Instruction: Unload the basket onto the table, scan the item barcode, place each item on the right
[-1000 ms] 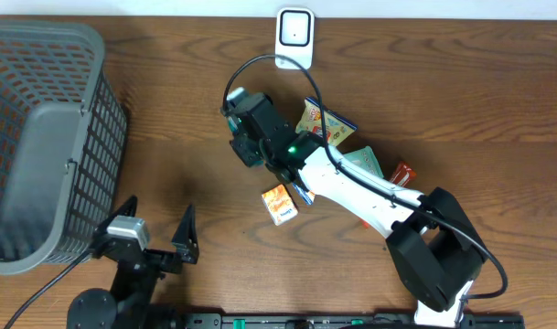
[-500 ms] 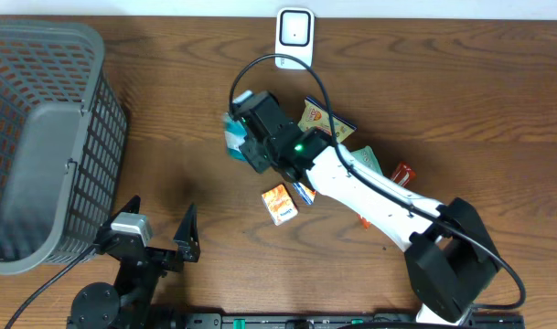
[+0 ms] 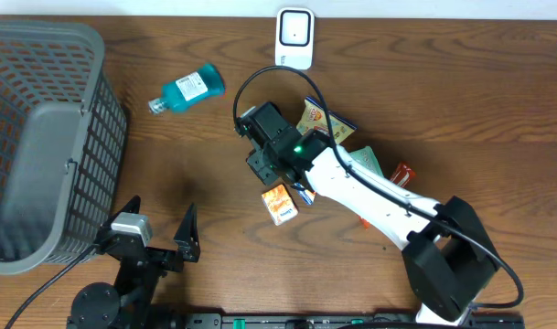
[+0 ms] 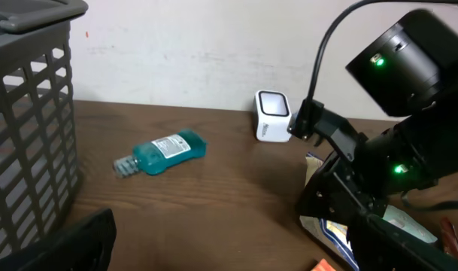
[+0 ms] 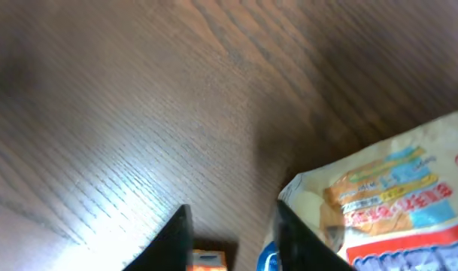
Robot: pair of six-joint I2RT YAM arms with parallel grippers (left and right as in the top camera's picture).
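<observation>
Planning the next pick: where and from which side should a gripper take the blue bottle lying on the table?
Grip the blue bottle across its wide labelled body, coming straight down from above. It lies on its side, narrow cap pointing toward the basket, so turn the jaws across that slanted long axis. Bare table on both flanks leaves room to close.

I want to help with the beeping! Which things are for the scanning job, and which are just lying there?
For the job, probably:
blue bottle
white scanner

Just lying about:
orange box
snack packet
grey basket
</observation>
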